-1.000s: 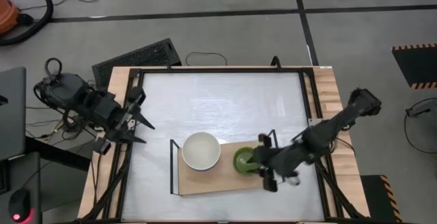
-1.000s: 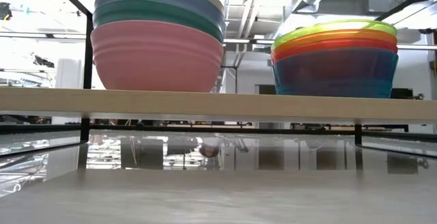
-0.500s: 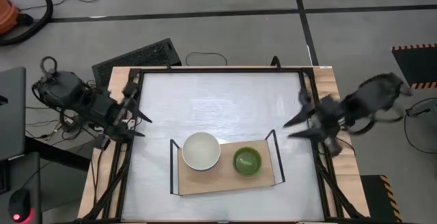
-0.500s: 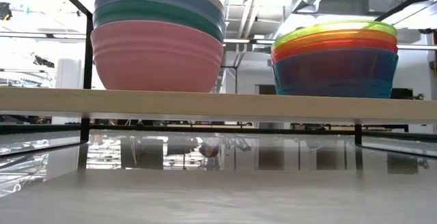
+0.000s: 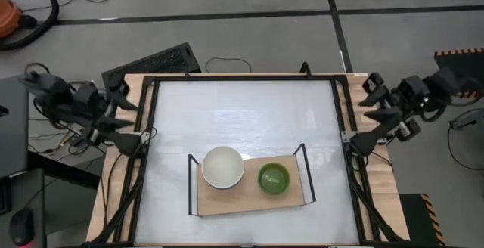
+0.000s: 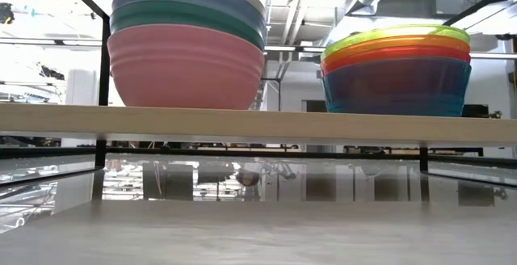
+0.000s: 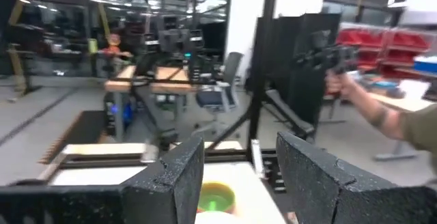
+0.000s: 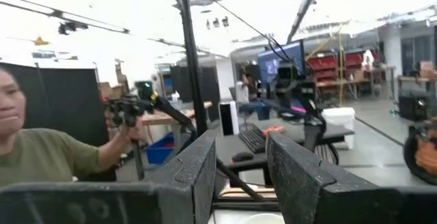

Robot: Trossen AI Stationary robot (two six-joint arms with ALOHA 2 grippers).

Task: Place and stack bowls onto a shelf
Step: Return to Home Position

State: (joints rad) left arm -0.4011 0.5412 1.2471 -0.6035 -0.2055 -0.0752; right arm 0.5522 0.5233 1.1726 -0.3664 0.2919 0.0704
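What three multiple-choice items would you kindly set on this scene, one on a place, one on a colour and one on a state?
1. Where do the large stack and the small stack stand?
A. on the floor
B. on the shelf
C. in a pincer

2. What colour tops the small stack?
A. pink
B. white
C. green

3. How are the left pincer and the right pincer?
A. both open and empty
B. both shut on bowls
C. one holding a bowl

Key:
1 B: both stacks sit on the wood board.
2 C: a green bowl lies uppermost.
3 A: each wrist view shows a clear gap with nothing held.
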